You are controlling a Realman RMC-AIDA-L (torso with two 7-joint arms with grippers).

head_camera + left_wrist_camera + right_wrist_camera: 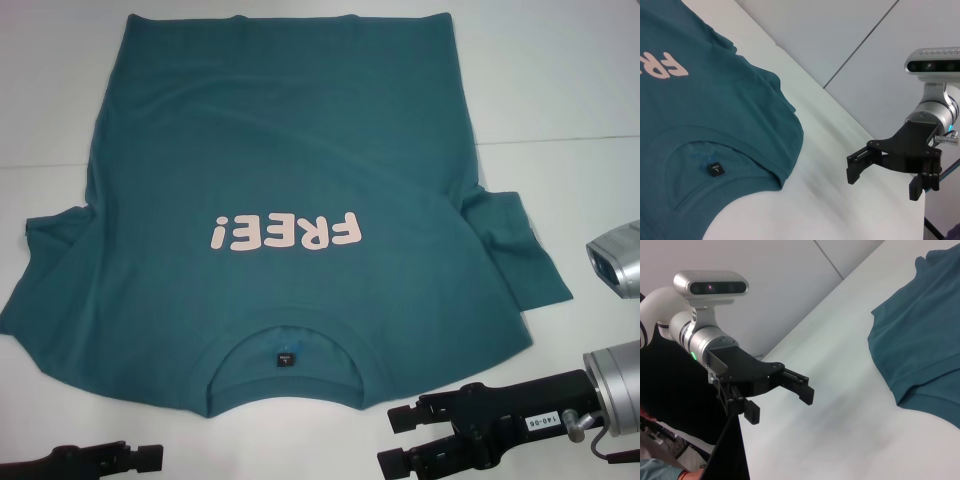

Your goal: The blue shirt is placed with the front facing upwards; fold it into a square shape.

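The blue shirt [300, 150] lies spread flat on the white table [560, 90], front up. Its pink "FREE!" lettering [285, 232] reads upside down from my side. The collar [285, 385] with its dark neck label [286, 357] is at the near edge. Both sleeves lie out to the sides. My left gripper [130, 462] is at the near left, off the shirt, and the right wrist view shows it [782, 405] open and empty. My right gripper [388, 440] is open and empty at the near right, beside the collar and apart from the cloth; it also shows in the left wrist view [883, 181].
The right arm's silver wrist camera [615, 260] stands by the right sleeve [520, 250]. Bare white table surrounds the shirt on the right and at the near edge. The table's near edge drops off by the left gripper [735, 450].
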